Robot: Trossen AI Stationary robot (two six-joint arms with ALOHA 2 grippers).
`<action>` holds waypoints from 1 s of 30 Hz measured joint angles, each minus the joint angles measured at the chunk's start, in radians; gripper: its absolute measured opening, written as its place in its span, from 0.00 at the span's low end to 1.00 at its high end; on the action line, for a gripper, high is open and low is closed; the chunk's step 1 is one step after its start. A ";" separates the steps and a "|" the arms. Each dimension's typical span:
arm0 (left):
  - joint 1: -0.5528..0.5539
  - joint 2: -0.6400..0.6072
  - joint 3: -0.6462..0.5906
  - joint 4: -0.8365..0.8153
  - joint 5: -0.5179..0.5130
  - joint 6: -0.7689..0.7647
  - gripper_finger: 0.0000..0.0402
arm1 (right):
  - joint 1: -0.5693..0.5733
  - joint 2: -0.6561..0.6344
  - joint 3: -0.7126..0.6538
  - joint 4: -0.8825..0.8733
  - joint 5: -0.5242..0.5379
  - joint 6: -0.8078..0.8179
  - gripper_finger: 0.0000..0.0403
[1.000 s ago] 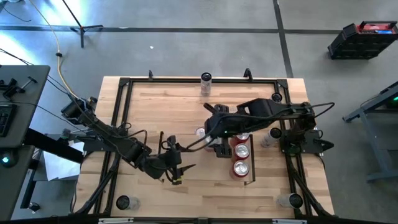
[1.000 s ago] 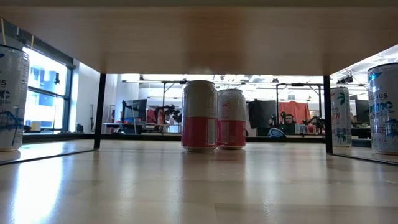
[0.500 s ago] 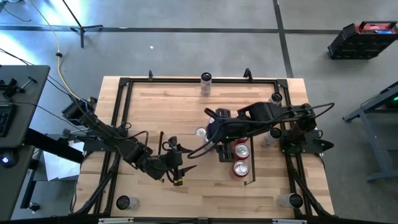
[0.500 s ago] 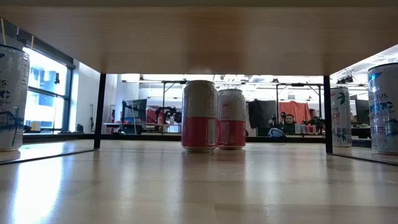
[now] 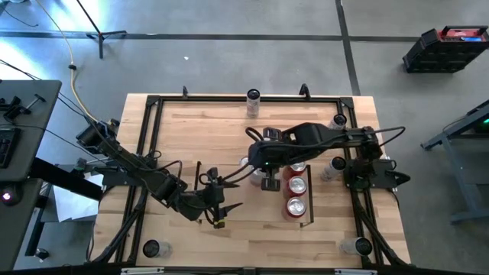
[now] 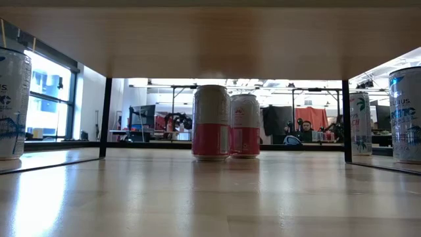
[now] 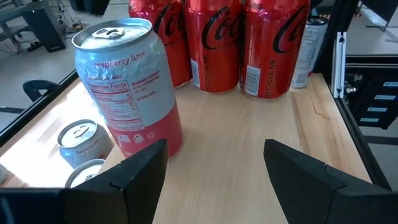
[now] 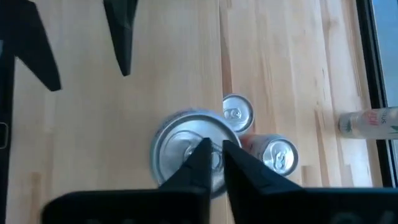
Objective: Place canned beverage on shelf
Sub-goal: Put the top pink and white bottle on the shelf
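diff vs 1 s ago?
The right gripper closed its fingers, now shut and empty above the raspberry-lime can, and its arm shifted slightly toward the table's left side. Nothing was picked up. The left gripper stays open near the front of the table. The red cans on the shelf and the other cans did not move.

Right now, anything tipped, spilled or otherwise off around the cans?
No spill or dents visible. The silver-and-pink raspberry-lime can and three red cola cans stand upright on the light-wood surface. One oddity: the right gripper is shut on nothing, over a silver can lid.
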 joint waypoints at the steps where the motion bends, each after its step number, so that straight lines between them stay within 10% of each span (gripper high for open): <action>1: 0.000 0.000 0.000 -0.001 0.000 0.000 0.63 | -0.002 0.005 0.000 -0.003 -0.001 0.000 0.02; 30: 0.000 0.000 0.000 -0.004 0.001 0.009 0.63 | 0.003 0.025 0.002 -0.100 0.028 0.089 0.00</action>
